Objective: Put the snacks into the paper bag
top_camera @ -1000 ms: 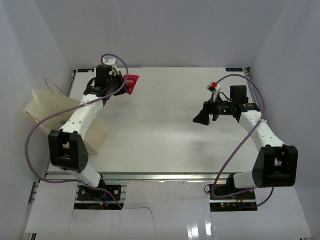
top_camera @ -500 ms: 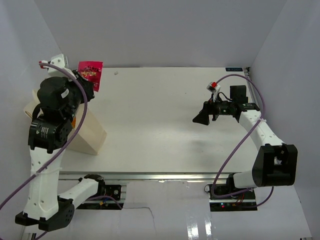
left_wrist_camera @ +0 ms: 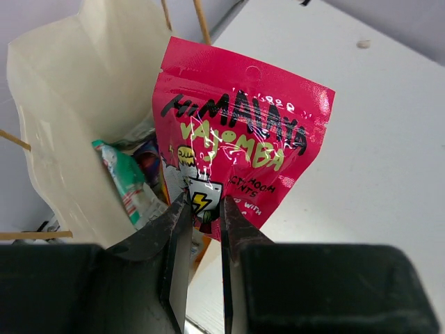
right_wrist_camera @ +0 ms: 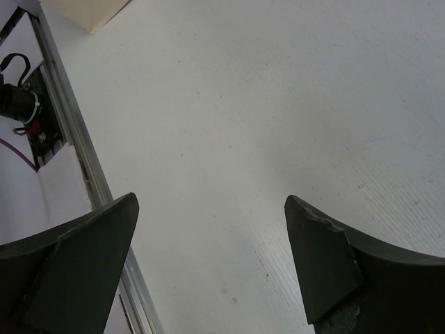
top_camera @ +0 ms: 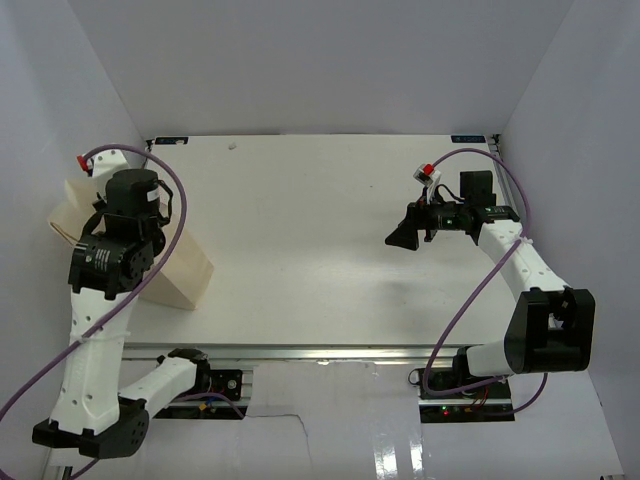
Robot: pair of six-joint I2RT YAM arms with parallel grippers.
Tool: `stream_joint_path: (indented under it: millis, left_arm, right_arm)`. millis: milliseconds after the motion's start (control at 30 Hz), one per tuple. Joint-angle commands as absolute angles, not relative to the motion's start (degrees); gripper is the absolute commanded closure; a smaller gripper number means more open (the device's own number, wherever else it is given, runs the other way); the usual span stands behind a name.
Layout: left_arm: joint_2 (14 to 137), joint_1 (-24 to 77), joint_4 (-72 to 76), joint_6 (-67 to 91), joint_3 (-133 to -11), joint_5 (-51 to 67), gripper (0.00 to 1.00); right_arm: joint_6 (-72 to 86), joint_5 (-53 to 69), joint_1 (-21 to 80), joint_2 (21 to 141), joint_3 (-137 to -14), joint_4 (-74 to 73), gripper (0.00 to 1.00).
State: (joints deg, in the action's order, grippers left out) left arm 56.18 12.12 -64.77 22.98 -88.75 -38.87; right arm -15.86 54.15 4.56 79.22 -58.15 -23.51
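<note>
Far left, at the table's (top_camera: 330, 230) edge: cream paper bag (left_wrist_camera: 55, 104), matte and softly creased, mouth gaping, thin tan handles (left_wrist_camera: 202, 21) like stiff cords at the rim. From above, mostly hidden under the left arm, only a slanted beige side showing (top_camera: 180, 275). Inside, a teal-and-white packet (left_wrist_camera: 125, 182), flat and crinkly, leaning on the wall beside something dark and glossy, too hidden to name.

Just right of that, left gripper (left_wrist_camera: 203, 209), black tapered fingers (left_wrist_camera: 175, 240) nipped narrow on the lower edge of the red packet (left_wrist_camera: 240, 139): a flat, shiny magenta pouch, rectangular, with a small hang hole, black and lime lettering. Held at the bag's mouth, partly over the opening, partly over the table.

Far right: right gripper (right_wrist_camera: 208, 209), jaws spread wide, gripping nothing, dull black wedge-shaped fingers (right_wrist_camera: 323, 257) above bare, faintly grained white tabletop, well apart from the bag. Grey metal rail (right_wrist_camera: 66, 132) along the near edge.
</note>
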Motion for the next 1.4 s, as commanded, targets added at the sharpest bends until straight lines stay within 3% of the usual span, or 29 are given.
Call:
stream_joint_path:
  millis: [0,100,400,467,633,767,900,1000,1100,1367]
  left_arm:
    - [58.3,11.9,-65.1,24.3,-86.8,-47.3,0.91]
    - [60.2,10.6,-64.4,24.5,-86.0,-48.2,0.85]
    - [60.5,8.7,-63.1,24.7,-88.5,-44.7,0.34]
    - [59.9,8.7,-63.4,25.0,-89.5,-43.5,0.28]
    - [58.1,8.6,-59.5,23.9,-93.2,-33.2,0.23]
    - [55.7,8.7,-49.1,19.8,-92.4,-1.4,0.14]
    - [57.3,8.6,-42.4,23.8,-88.2,19.7,0.02]
    - [57.5,8.8,-35.8,26.6,-84.5,28.1,0.02]
    - [56.3,8.8,-32.3,27.2,-80.3,30.7,0.02]
    - [55.5,8.7,-30.2,27.4,-76.7,33.6,0.02]
  right_arm:
    - [-16.0,55.3,4.4,78.0,-58.6,-22.9,0.09]
    - [-16.1,55.1,4.4,77.4,-58.3,-22.9,0.09]
    - [-16.3,54.7,4.2,76.2,-57.5,-22.9,0.09]
    - [-16.3,54.6,4.1,76.1,-57.5,-22.9,0.09]
    - [-16.1,54.4,4.1,76.2,-57.7,-22.9,0.09]
    - [-14.2,51.2,4.1,76.6,-58.4,-23.4,0.08]
    - [-12.0,42.9,4.0,75.9,-60.0,-24.3,0.04]
    - [-10.8,31.0,4.0,73.9,-61.8,-24.9,0.01]
    - [-11.0,21.6,4.0,71.3,-63.5,-25.4,0.10]
    - [-12.1,12.8,4.0,62.2,-62.3,-25.1,0.10]
